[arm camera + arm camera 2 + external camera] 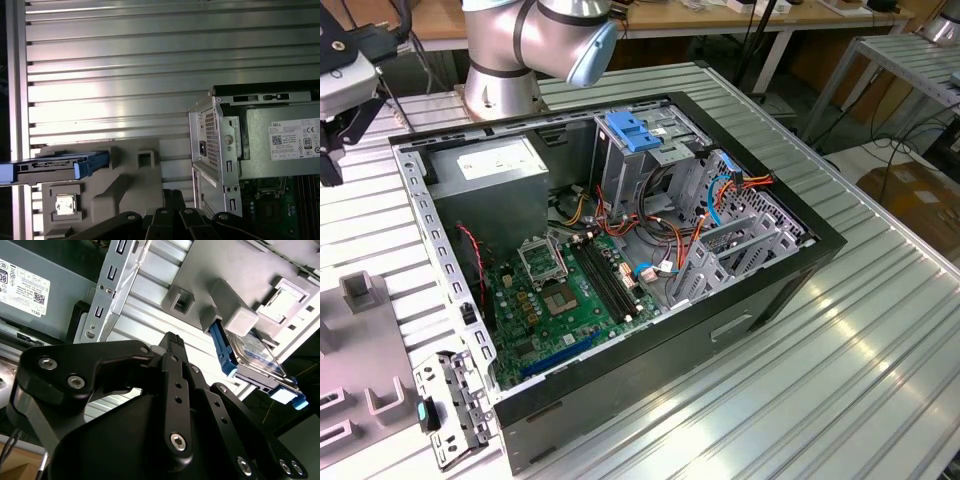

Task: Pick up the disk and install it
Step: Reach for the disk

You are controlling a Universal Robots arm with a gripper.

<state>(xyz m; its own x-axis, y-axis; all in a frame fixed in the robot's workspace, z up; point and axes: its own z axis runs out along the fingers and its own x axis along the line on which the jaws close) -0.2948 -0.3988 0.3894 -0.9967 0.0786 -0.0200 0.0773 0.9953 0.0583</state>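
Observation:
The disk [248,356] is a silver drive with blue rails. It stands on edge in a slot of a grey fixture plate [210,270]. In the first wrist view the disk [55,166] shows edge-on at the end of the same fixture [127,182]. My gripper [172,338] is black, with its fingers shut together and nothing between them. It hovers over the ribbed table between the fixture and the computer case, apart from the disk. Its tips [172,194] also show in the first wrist view.
An open computer case [620,240] lies on the ribbed aluminium table [880,330], holding a green motherboard [560,300], a grey power supply [495,160] with a white sticker, and a drive cage topped by a blue bracket [635,130]. The arm's base [505,80] stands behind it.

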